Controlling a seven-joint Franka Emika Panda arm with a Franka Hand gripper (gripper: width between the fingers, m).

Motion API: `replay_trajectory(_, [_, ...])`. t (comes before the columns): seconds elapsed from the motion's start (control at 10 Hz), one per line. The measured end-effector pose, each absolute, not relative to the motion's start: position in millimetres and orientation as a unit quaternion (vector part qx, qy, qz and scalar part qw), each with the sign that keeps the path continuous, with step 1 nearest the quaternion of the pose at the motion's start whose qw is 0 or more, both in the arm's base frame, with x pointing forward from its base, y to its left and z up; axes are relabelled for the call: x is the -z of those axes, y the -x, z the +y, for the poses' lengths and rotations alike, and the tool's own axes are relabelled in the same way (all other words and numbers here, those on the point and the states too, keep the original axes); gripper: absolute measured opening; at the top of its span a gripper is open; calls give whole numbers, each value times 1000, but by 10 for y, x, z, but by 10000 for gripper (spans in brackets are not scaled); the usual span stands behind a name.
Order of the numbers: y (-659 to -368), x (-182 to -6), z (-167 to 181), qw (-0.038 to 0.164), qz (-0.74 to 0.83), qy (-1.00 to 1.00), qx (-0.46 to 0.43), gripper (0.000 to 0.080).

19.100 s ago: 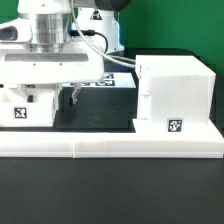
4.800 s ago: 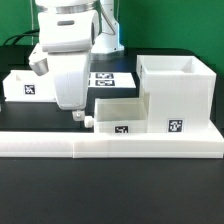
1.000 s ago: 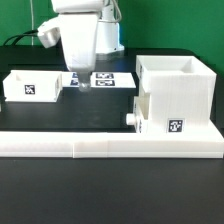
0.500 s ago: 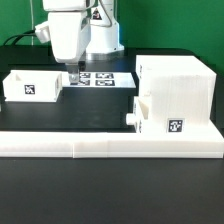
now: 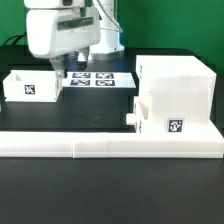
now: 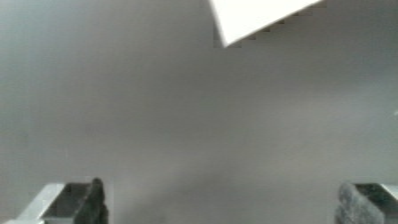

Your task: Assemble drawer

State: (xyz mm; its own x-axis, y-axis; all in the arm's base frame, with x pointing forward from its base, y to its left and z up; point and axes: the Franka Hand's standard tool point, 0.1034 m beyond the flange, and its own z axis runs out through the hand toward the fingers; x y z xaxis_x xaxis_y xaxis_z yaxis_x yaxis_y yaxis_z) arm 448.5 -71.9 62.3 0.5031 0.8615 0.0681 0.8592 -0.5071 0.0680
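Observation:
The white drawer housing stands at the exterior view's right, with a tag low on its front. One tray sits pushed into its side, its knob sticking out. The second tray lies loose at the left, tag facing front. My gripper hangs above the table just right of the loose tray, apart from it. In the wrist view my gripper is open and empty, with its fingers wide apart over blurred grey ground. A white corner shows beyond them; I cannot tell what it belongs to.
The marker board lies flat behind the gripper. The long low white border wall runs along the front of the table, against the housing's base. Cables and the arm's base stand at the back.
The gripper has moved to the exterior view's left, from over the marker board toward the loose tray. Earlier, the other tray went into the housing and was let go.

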Motion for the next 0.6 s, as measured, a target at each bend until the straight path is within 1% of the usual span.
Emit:
replay_trajectory(0.1, [-4353,-627,-804,10,464,-885,-42,649])
replay_trajectory(0.2, [-4316,-632,-842,10,421,-906,-45,649])
replay_trajectory(0.6, [-4309,-624,-834,3,327,-944,-44,649])
